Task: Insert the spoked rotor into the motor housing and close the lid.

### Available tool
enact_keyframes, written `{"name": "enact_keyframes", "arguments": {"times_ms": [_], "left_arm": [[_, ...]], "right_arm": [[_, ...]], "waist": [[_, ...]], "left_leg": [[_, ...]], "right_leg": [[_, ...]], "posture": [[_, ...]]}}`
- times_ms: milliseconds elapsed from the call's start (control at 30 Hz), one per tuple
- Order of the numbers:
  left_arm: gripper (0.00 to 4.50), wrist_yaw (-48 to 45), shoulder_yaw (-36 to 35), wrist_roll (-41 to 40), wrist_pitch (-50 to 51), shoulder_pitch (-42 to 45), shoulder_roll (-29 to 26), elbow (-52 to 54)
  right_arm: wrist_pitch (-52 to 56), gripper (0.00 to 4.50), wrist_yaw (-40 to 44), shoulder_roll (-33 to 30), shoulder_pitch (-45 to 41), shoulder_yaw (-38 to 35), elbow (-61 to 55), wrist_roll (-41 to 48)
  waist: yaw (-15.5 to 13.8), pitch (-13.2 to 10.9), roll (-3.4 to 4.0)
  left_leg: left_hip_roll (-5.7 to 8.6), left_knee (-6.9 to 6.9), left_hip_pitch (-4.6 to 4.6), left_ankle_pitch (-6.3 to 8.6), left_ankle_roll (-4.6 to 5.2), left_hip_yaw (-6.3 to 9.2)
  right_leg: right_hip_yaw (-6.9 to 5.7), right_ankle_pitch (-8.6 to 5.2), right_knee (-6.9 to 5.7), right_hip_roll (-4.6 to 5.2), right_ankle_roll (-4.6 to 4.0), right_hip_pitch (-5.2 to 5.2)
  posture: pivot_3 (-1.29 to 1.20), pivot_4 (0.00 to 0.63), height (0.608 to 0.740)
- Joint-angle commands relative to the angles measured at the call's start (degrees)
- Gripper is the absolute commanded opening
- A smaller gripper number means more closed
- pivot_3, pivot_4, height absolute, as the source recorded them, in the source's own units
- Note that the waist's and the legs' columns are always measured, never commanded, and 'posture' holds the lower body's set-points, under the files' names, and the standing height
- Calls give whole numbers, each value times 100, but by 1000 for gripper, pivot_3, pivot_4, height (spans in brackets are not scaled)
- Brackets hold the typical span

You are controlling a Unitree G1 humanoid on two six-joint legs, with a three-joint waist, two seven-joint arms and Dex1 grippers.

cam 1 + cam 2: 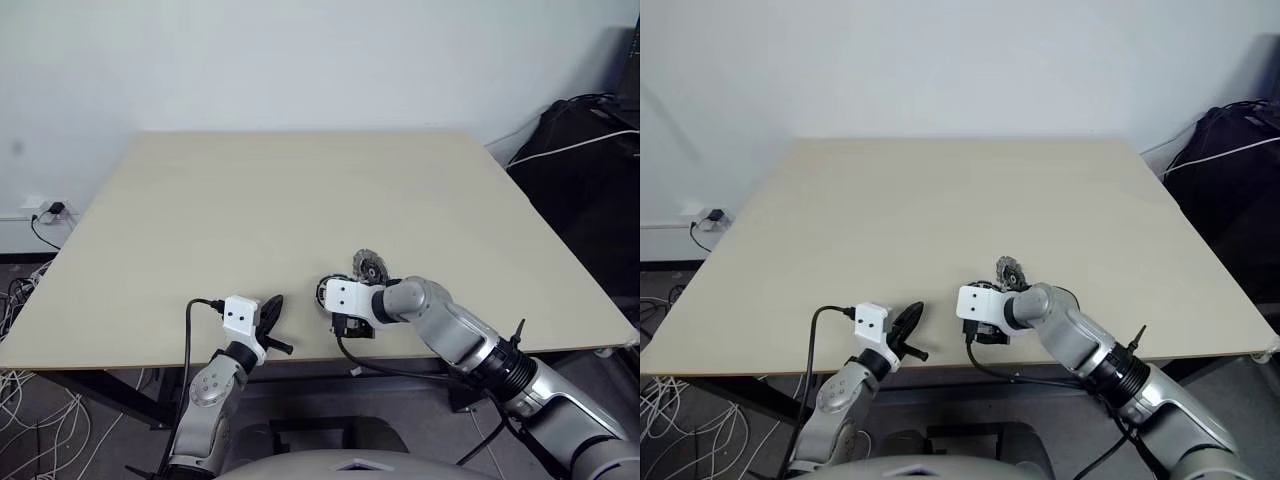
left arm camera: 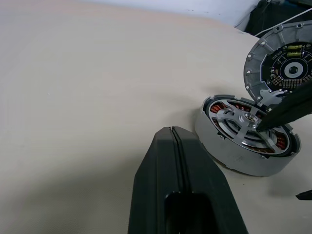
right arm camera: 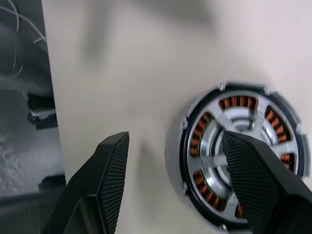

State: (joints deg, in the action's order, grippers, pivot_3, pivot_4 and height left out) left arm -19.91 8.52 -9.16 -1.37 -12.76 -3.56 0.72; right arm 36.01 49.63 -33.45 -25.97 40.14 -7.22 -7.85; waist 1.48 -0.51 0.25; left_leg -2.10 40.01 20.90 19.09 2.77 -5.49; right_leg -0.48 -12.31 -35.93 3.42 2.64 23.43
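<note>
The motor housing lies on the table near its front edge, copper windings showing around the rim. The spoked rotor sits inside it, silver spokes up. The lid stands upright behind the housing with its inner side and dark centre facing me. My right gripper is open and points down at the housing. One of its fingers is over the rotor's centre and the other is over the bare table beside the housing wall. My left gripper is shut and empty, resting to the left of the housing.
The tan table stretches far ahead. Its front edge runs just under both grippers. Cables lie on the floor at the left, and a black bag with a white cable sits at the right.
</note>
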Motion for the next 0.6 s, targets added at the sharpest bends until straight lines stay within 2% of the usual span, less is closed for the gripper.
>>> {"name": "enact_keyframes", "arguments": {"times_ms": [33,600], "left_arm": [[0,26,15,-16,-24,45,34,239],[0,29,21,-26,15,43,47,289]], "right_arm": [[-109,3249,127,-86,-100,-210,-91,-79],[-235,3249,347,-160,-114,-326,203,-281]], "waist": [[-1,0,0],[-11,0,0]], "left_leg": [[0,0,0,0,0,0],[0,0,0,0,0,0]], "right_leg": [[0,0,0,0,0,0],[0,0,0,0,0,0]], "posture": [[0,0,740],[0,0,740]]}}
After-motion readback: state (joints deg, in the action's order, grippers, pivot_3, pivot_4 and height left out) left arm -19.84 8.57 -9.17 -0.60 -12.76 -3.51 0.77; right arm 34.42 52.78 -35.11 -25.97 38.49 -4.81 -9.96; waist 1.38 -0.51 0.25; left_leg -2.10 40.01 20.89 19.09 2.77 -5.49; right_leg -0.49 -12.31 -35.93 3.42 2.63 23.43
